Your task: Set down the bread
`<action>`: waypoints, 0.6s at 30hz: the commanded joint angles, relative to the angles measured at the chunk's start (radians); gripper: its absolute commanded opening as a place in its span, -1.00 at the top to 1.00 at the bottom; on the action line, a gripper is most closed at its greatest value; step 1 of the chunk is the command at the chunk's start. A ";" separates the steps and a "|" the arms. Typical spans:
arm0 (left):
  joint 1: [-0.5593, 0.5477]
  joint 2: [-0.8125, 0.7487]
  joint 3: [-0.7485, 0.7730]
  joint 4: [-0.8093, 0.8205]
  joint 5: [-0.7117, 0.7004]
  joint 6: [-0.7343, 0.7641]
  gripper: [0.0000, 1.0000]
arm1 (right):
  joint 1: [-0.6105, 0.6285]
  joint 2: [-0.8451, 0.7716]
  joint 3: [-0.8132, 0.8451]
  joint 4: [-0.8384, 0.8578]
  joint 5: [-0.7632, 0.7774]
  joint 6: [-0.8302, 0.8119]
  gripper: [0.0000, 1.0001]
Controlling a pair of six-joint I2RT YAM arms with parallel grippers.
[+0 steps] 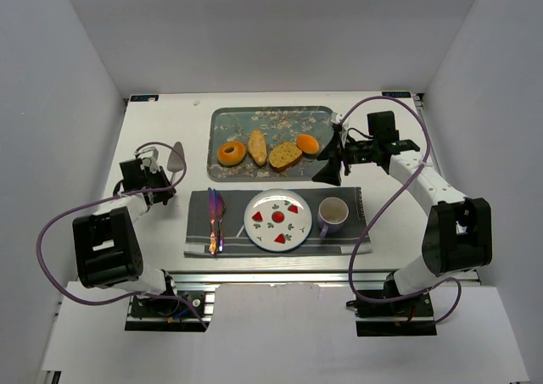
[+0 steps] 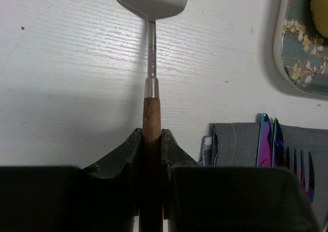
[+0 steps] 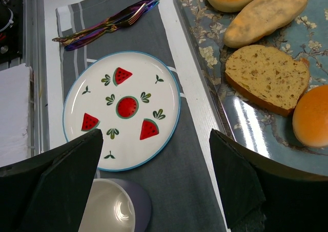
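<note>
Left wrist: left fingers (image 2: pixel 120 157) clamped spatula (image 2: pixel 151 63) handle; right fingers (image 3: pixel 66 175) stood wide, empty. Risk was spatula shoving bagel (image 1: pixel 231 153) off tray (image 1: pixel 271 119).

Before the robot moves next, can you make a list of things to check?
1. Left gripper shut on spatula handle: ok.
2. Spatula blade at the bread: not ok, it's off the tray, over the table.
3. Bread uncovered: ok.
4. Plate free of food: ok.
5. Right gripper away from the bread: ok, open by the tray's right end.
</note>
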 commanded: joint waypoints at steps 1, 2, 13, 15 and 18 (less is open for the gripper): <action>0.000 -0.062 0.005 0.012 0.024 -0.012 0.79 | -0.008 -0.032 0.005 -0.013 -0.011 -0.009 -0.79; 0.000 -0.071 0.018 0.001 0.027 -0.015 0.93 | -0.009 -0.033 0.005 -0.014 -0.011 -0.009 -0.79; -0.122 -0.136 0.259 -0.300 0.364 -0.251 1.00 | -0.026 -0.064 -0.012 0.130 0.111 0.148 0.91; -0.182 -0.177 0.240 -0.329 0.401 -0.290 1.00 | -0.029 -0.057 0.007 0.133 0.113 0.162 1.00; -0.230 -0.203 0.227 -0.393 0.471 -0.322 1.00 | -0.032 -0.052 0.013 0.144 0.125 0.182 0.93</action>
